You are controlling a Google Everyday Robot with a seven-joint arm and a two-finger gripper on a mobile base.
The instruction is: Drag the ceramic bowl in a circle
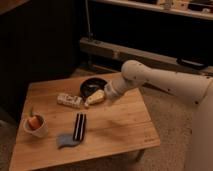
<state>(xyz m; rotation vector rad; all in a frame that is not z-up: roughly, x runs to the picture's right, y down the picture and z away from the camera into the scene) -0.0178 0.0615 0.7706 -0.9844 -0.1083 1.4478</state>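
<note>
Fingers spread wide and empty, the robot's gripper point(95, 98) hovers higher than the near rim of the black ceramic bowl point(89, 85) near the wooden table's point(125, 131) far edge, apparently poised to catch and drag it.

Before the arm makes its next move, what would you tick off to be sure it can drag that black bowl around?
1. Ceramic bowl sits flat on the table: ok.
2. Gripper is at the bowl's near rim: not yet, it is still higher up.
3. Gripper is open: ok.
4. Gripper is touching the bowl: cannot tell.
5. Room for a circle: not ok, the white bottle lies close beside the bowl.
6. Cup is far from the bowl: ok.
</note>
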